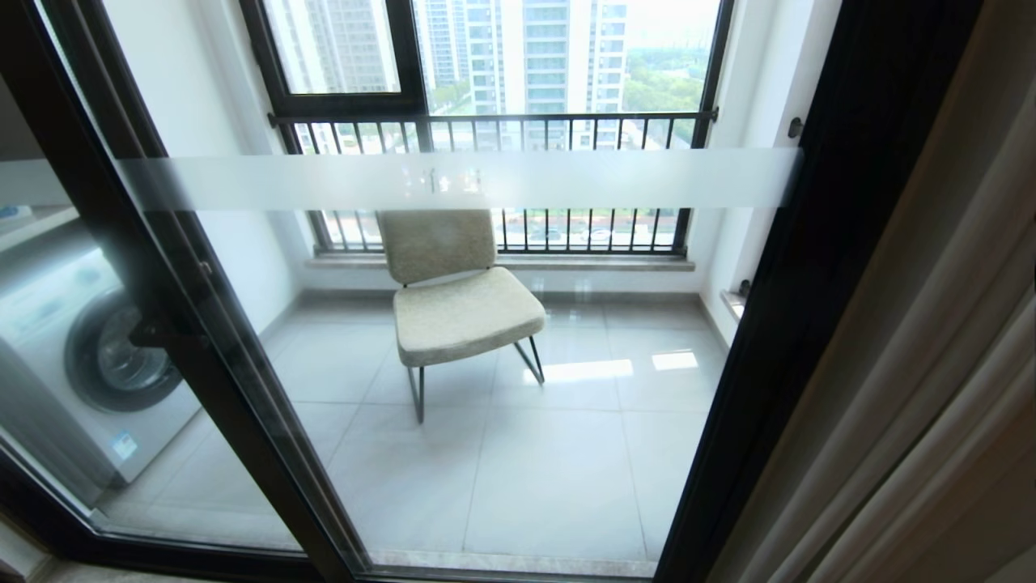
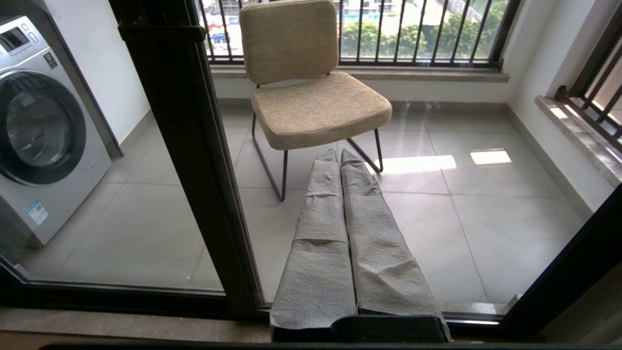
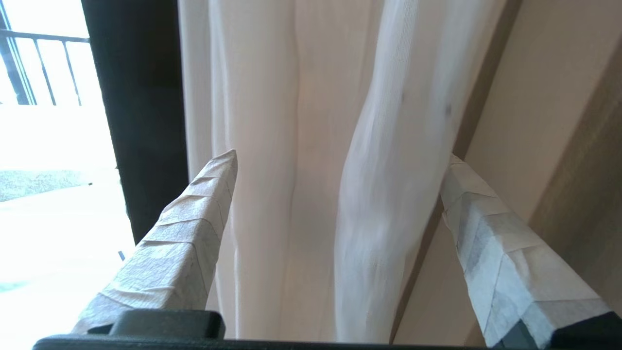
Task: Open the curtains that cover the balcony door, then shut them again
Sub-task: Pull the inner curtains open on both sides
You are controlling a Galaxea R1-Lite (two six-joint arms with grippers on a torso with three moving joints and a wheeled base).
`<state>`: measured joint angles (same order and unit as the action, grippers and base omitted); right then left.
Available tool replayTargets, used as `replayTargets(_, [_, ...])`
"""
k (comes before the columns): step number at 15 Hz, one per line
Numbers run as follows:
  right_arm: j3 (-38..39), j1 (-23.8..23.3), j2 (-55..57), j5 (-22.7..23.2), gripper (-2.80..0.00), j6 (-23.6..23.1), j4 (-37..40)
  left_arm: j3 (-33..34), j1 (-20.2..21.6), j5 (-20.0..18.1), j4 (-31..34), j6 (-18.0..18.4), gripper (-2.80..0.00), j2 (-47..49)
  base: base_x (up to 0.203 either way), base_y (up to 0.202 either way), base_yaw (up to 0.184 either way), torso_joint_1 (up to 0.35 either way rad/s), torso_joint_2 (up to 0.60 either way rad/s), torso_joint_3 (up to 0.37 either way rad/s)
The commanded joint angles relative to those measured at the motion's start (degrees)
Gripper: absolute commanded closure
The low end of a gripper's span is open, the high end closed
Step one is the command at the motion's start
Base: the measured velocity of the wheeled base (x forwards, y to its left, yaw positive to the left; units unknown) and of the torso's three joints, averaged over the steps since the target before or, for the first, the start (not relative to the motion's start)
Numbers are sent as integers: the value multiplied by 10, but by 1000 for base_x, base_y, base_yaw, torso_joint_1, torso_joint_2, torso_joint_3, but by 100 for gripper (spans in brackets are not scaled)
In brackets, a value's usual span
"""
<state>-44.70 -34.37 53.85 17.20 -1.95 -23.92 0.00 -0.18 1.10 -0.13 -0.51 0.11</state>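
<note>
Right wrist view: the right gripper (image 3: pixel 340 155) points at the curtains (image 3: pixel 291 146), its taped fingers (image 3: pixel 194 218) spread wide with white folds hanging between them, nothing clamped. Those curtains hang bunched just beside the balcony door (image 1: pixel 486 324), on its right. The left gripper (image 2: pixel 340 155) faces the door, fingers pressed together, empty.

L gripper (image 2: pixel 340 155): taped fingers pressed together, pointing fwd, centre-bottom of its wrist frame. R gripper (image 3: pixel 340 158): fingers spread wide, lower left/right of its frame. Neither arm in head frame.
</note>
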Motion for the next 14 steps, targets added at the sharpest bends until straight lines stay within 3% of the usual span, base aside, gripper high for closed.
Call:
replayTargets(1, [53, 0, -88, 1, -280, -1, 2, 0, 0, 0, 0, 0, 0, 0, 0, 0, 0, 0, 0, 0])
replayTargets(5, [141, 8, -205, 1, -280, -10, 11, 0, 0, 0, 0, 0, 0, 0, 0, 0, 0, 0, 0, 0])
replayTargets(8, [182, 33, -308, 0, -280, -41, 75, 0, 0, 0, 0, 0, 0, 0, 0, 0, 0, 0, 0, 0])
replayTargets(11, [203, 92, -370, -19, -280, -66, 157, 0, 0, 0, 0, 0, 0, 0, 0, 0, 0, 0, 0, 0])
replayTargets(14, [213, 157, -376, -57, -280, -78, 166, 0, 0, 0, 0, 0, 0, 0, 0, 0, 0, 0, 0, 0])
